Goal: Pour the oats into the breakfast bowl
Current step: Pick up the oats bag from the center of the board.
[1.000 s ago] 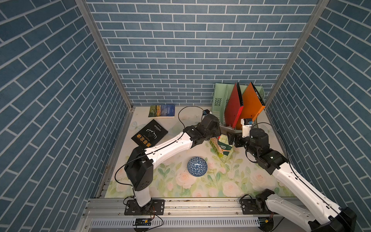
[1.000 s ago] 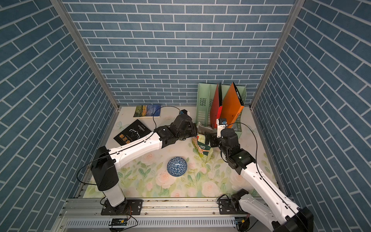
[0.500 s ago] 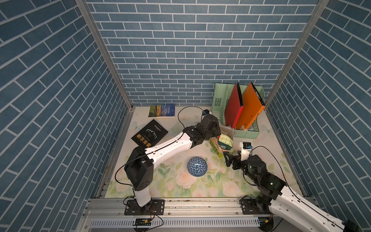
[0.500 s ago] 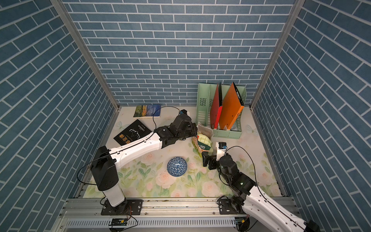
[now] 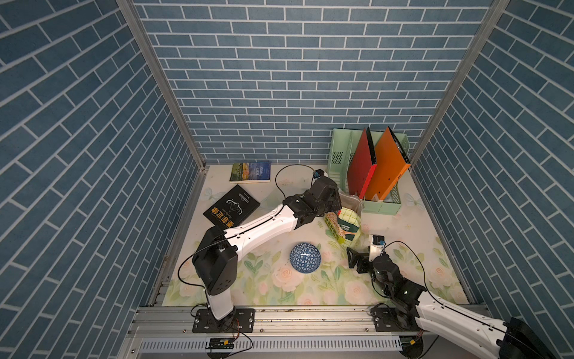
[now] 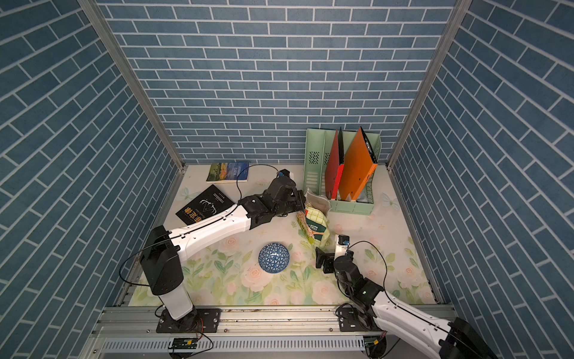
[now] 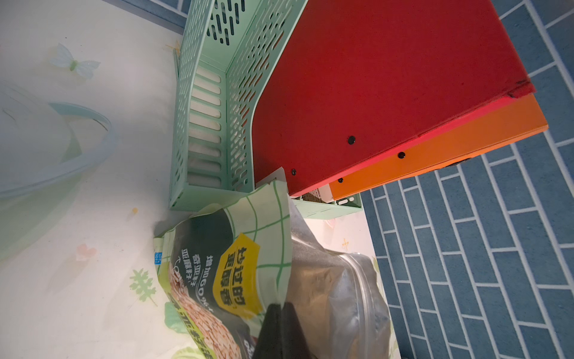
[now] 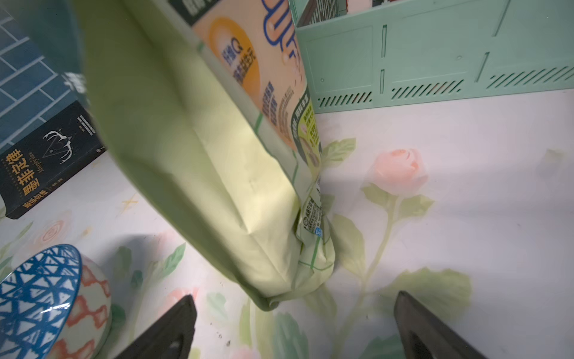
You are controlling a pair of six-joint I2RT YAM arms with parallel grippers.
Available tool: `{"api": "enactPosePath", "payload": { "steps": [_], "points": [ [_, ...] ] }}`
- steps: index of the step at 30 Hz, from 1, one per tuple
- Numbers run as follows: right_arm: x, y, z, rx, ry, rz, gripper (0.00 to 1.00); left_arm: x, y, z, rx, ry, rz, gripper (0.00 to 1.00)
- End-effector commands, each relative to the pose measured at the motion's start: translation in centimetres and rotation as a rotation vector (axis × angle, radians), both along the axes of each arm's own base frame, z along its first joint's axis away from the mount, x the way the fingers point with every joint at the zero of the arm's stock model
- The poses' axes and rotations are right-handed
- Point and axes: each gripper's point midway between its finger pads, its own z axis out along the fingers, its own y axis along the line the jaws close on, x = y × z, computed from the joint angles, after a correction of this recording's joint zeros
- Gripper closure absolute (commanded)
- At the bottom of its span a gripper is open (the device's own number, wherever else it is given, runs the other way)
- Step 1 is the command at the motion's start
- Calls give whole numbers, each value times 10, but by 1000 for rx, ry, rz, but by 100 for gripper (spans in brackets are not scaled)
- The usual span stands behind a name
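**Writing.** Black book [image 5: 231, 206], flat on the left of the table: white antler drawing and a yellow Chinese title; behind it, by the back wall, a landscape-cover book [image 5: 250, 172] marked "ANIMAL FARM". The bag [image 5: 344, 225] has pale-green checks, a dark-green panel and a picture of oat flakes; its yellow label carries black Chinese characters, and a white line beside it includes "60%". The bag's other face, in the right wrist view, carries an orange disc and print too small to read.

**Surface and room.** Floral cloth [image 5: 279, 286] with pink roses and green leaves; blue brick-pattern walls [image 5: 295, 77] on three sides; metal rail [image 5: 310, 317] along the front, carrying both arm bases.

**Containers.** Bowl [image 5: 305, 258], blue-and-white triangles, upright near the middle of the cloth, left of the bag and apart from it; its inside shows only the pattern. Left gripper [image 5: 336, 202], clenched on the bag's upper edge, holds the bag tilted just in front of the rack [image 5: 380, 203]. The bag's mouth gapes, its lining dim and brownish; the oats themselves cannot be made out inside. Right gripper [image 5: 360, 259], jaws released and spread wide, sits low over the cloth just beside the bag's lower end, grasping nothing. The mint-green rack, at the right rear, holds a red folder [image 5: 362, 167] and an orange folder [image 5: 388, 167], both leaning.
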Motion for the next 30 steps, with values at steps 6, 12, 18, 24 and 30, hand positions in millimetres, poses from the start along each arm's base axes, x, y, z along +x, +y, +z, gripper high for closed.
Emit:
{"api": "enactPosePath", "payload": {
  "steps": [6, 12, 18, 24, 30],
  "points": [
    [12, 4, 18, -28, -171, 9, 0, 9, 0, 24, -55, -56, 5, 100],
    [17, 7, 18, -95, -230, 27, 0, 10, -4, 22, -49, -45, -3, 100],
    [21, 14, 3, -142, -208, 43, 0, 10, -4, 24, -54, -46, -4, 100],
    [25, 19, 0, -178, -247, 44, 0, 10, -6, 25, -57, -43, -13, 100],
    [32, 22, -14, -262, -262, 50, 0, 10, -7, 25, -57, -42, -14, 100]
  ]
}}
